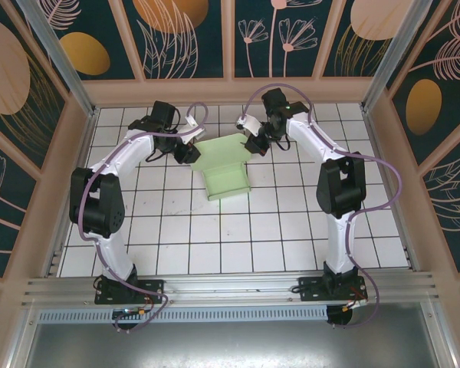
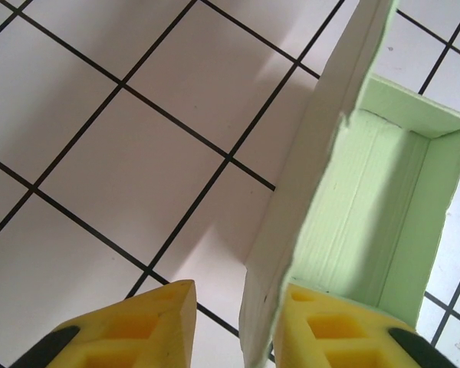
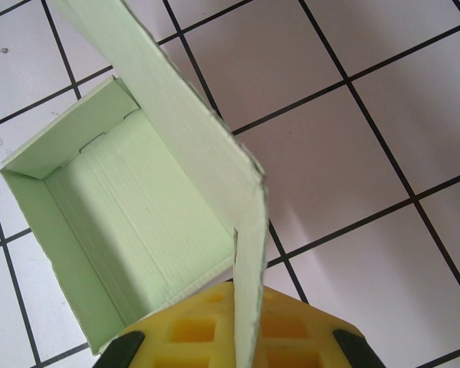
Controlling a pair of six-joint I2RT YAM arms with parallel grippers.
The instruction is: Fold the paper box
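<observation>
The paper box (image 1: pixel 225 170) is pale mint-green card, partly folded, lying on the tiled floor at the back middle between the two arms. In the left wrist view its open tray (image 2: pixel 383 207) shows, with a raised side wall (image 2: pixel 307 199) standing between my yellow fingers. That wall rests against the right finger (image 2: pixel 333 322), and a gap separates it from the left finger (image 2: pixel 149 326), so my left gripper (image 2: pixel 241 291) is open around it. My right gripper (image 3: pixel 247 299) is shut on an upright flap (image 3: pixel 249 253) of the box (image 3: pixel 138 215). From above, the left gripper (image 1: pixel 188 151) and right gripper (image 1: pixel 254 144) flank the box's far end.
The floor is white tile with a black grid (image 1: pixel 215 238). Wooden-framed patterned walls (image 1: pixel 77 138) close in the left, right and back. An aluminium rail (image 1: pixel 230 287) carrying both arm bases runs along the near edge.
</observation>
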